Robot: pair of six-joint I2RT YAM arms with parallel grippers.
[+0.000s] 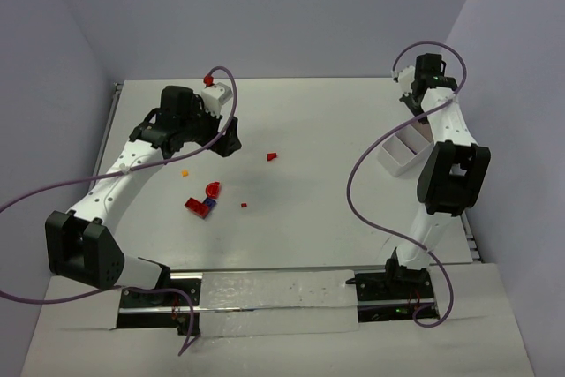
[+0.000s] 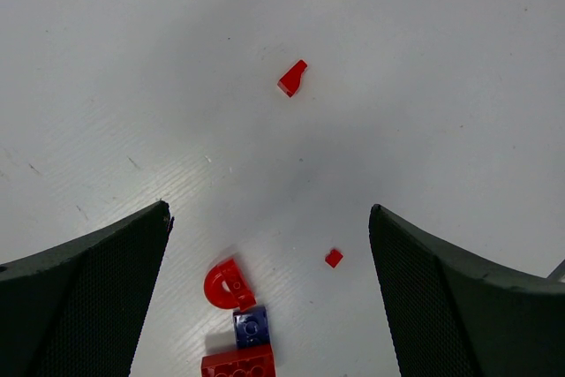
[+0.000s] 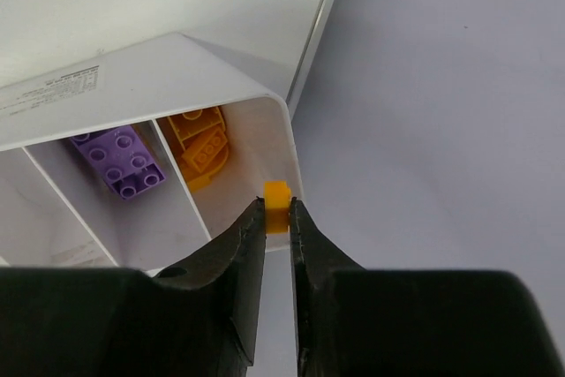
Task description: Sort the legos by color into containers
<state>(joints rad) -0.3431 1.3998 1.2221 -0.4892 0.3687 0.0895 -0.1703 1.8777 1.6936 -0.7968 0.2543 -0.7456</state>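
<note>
**Orange piece pinched at tub's rim**

The right pincer, jaws narrow, grips an orange lego over the container rim. At eleven o'clock its end compartment holds orange bricks; at ten, a purple brick. A third compartment is cut off. The label print is illegible. The left pincer gapes wide above red legos.
</note>
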